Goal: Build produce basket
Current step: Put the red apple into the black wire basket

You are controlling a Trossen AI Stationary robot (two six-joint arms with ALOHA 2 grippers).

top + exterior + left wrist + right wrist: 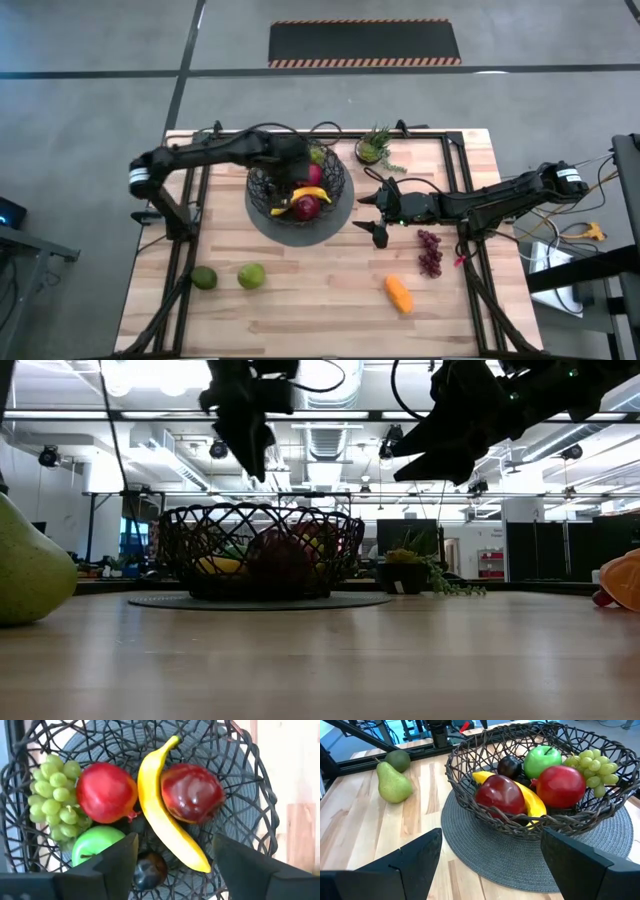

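Observation:
The black wire basket [262, 190] stands on a grey round mat [335, 225] at the table's middle. In it lie a yellow banana [165, 815], a red apple, a red pomegranate, green grapes [55, 795], a green apple [95, 845] and a dark plum [147, 870]. My left gripper [303, 165] hangs open over the basket, empty. My right gripper [372, 215] is open and empty just right of the mat. A green pear [251, 275] and a lime [204, 278] lie near the front left. Purple grapes [430, 252] and an orange piece [398, 294] lie at the right.
A small potted green plant [374, 148] stands at the far edge, right of the basket. Bare wood lies along the table's near edge between the pear and the orange piece. Dark frame rails [190, 215] run along both table sides.

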